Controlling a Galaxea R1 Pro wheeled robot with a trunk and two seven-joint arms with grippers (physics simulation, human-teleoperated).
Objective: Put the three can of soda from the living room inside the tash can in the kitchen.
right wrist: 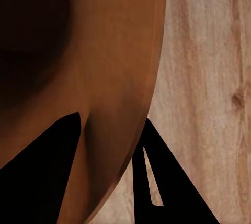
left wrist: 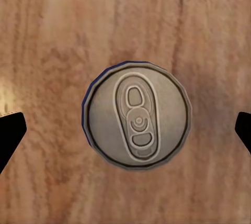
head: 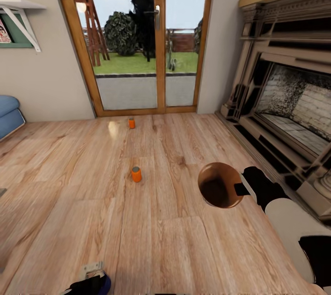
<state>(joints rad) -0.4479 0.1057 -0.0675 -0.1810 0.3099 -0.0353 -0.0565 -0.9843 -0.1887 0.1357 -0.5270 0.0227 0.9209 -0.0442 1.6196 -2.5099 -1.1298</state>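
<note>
Reddish wood-plank floor (head: 69, 184) spans foreground. Wood-framed glass double doors (head: 138, 37) at centre rear, w/ metallic lever handle (head: 154, 15); beyond: lawn, dark trees, red-brown wooden frame. Rt: stone fireplace surround (head: 276, 79) w/ pale brick firebox, red brick above mantel. Lt: white wall shelf on bracket (head: 20, 10); below it, blue upholstered seat edge (head: 9, 113) nr wall.

Left gripper (left wrist: 125, 130) fingers spread wide; right gripper (right wrist: 110, 166) fingers clamped.
</note>
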